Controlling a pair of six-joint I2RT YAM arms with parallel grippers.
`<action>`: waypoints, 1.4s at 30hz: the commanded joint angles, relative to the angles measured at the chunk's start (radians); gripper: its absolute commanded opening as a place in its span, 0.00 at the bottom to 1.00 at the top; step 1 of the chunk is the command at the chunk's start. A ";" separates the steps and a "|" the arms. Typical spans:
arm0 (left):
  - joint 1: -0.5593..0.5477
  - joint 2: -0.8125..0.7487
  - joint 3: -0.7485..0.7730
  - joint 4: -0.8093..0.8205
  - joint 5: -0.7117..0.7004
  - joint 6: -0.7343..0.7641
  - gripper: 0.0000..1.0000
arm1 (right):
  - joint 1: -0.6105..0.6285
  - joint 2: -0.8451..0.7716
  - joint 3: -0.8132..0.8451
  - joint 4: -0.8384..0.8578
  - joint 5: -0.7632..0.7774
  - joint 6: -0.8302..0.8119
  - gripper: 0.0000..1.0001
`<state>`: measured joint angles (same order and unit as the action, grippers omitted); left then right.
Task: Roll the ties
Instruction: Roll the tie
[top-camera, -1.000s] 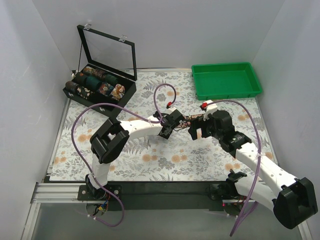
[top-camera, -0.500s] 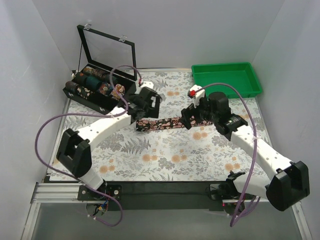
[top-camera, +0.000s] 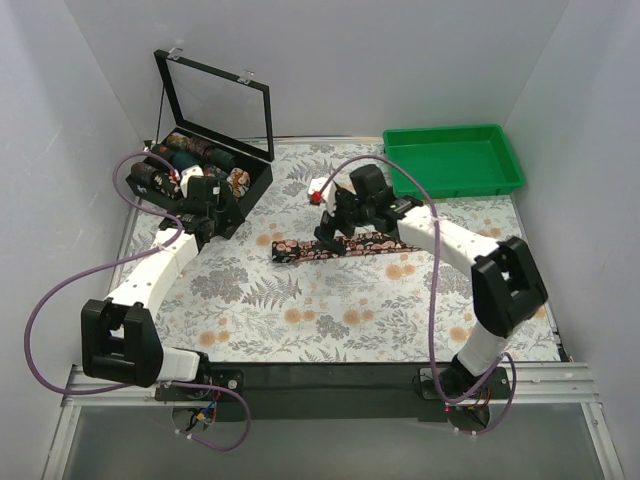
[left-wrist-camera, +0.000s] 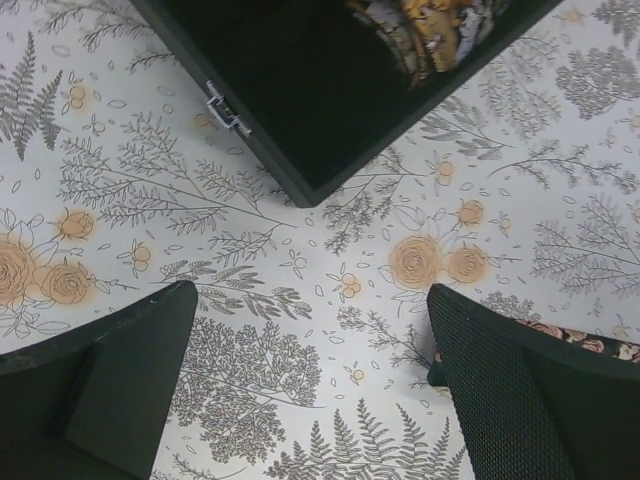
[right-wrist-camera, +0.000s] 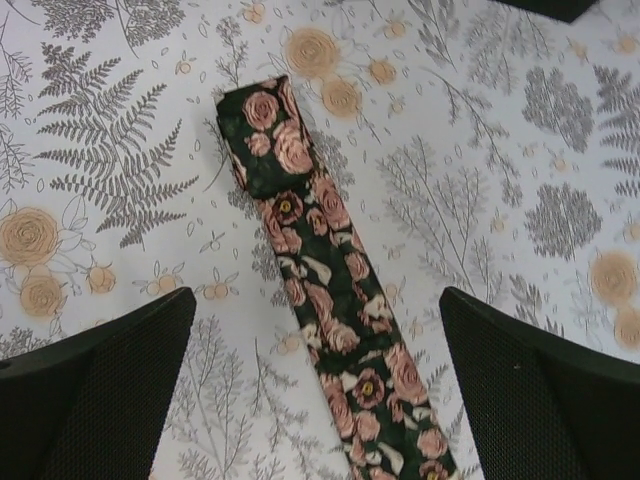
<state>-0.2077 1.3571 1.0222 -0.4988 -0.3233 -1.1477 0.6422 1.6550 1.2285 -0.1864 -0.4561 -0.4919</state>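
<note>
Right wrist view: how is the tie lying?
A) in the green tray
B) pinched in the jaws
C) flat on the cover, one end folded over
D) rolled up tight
C: the tie lies flat on the table cover with its far end folded over, between the right gripper's spread fingers and touching neither.

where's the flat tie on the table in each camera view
top external: the flat tie lies mid-table, below the right hand.
left wrist: a tie sliver at the lower right edge, behind a finger.
right wrist: the tie fills the centre, folded end at upper left.
shared landmark: the fern-and-rose table covering beneath it.
</note>
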 joint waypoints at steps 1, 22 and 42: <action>0.034 -0.030 -0.022 0.036 0.056 -0.038 0.93 | 0.049 0.103 0.126 -0.022 -0.056 -0.143 0.98; 0.059 0.000 -0.027 0.037 0.020 -0.020 0.91 | 0.128 0.535 0.433 -0.030 -0.223 -0.258 0.98; 0.059 0.028 -0.024 0.039 0.061 -0.015 0.87 | 0.140 0.670 0.522 -0.012 -0.242 -0.206 0.89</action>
<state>-0.1532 1.3869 0.9955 -0.4702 -0.2718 -1.1709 0.7757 2.3077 1.7084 -0.2199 -0.6968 -0.7105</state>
